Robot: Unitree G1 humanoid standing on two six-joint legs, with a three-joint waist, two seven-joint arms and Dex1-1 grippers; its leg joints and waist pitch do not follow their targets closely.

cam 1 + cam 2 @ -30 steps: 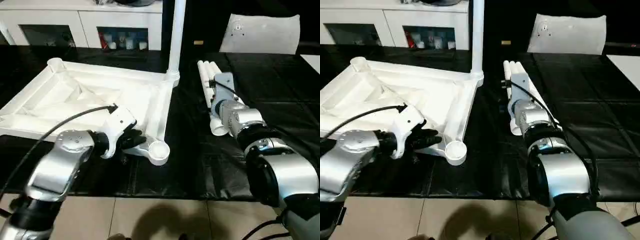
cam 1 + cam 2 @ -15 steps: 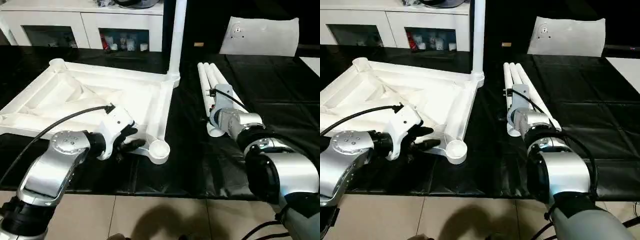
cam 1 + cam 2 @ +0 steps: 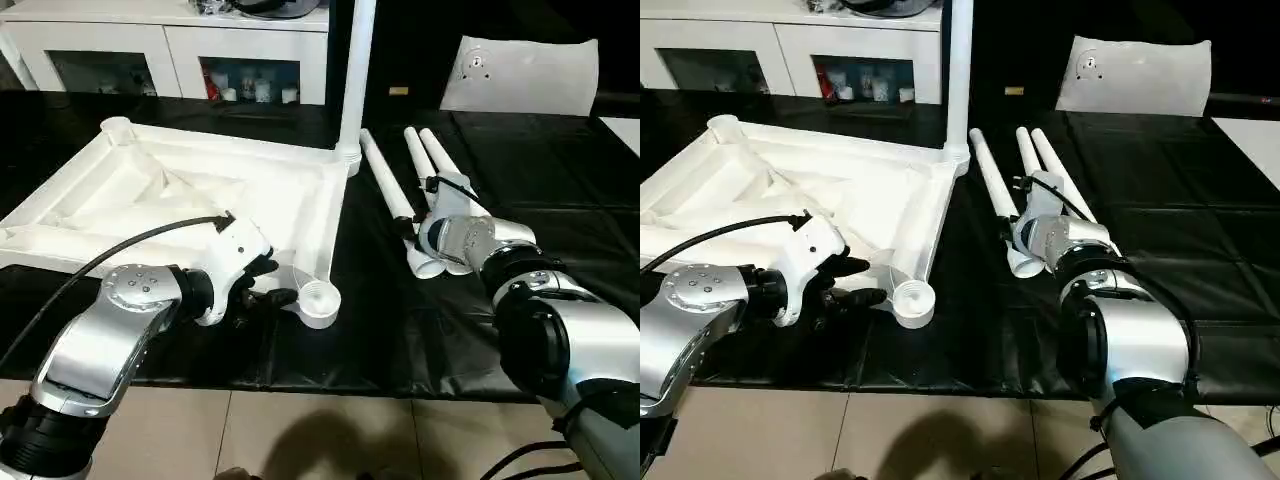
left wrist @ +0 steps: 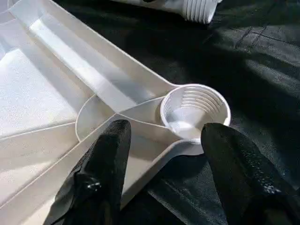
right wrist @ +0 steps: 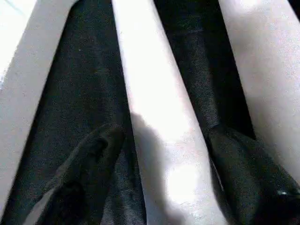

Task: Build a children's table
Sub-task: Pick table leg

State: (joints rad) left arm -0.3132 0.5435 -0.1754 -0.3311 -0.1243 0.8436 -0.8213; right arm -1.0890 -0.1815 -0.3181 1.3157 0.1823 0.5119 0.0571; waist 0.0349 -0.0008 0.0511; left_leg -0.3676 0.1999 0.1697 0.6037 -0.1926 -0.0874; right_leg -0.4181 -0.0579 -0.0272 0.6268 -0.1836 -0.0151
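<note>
The table top (image 3: 190, 200) lay upside down on the left of the black desk (image 3: 560, 200), one leg (image 3: 352, 70) standing upright in its far right socket. Three loose legs (image 3: 1025, 190) lay to its right. The left end effector (image 4: 161, 154) was spread open around the near right socket (image 4: 194, 108). The right end effector (image 5: 164, 154) straddled the leftmost loose leg (image 5: 154, 117), fingers open on either side.

Your robot's forearms are rounded silver shells with black joint bands. White wrist housing on left arm (image 3: 235, 255), black cable (image 3: 110, 258) looping into it. Fingers (image 4: 101, 173) black, matte, textured.
</note>
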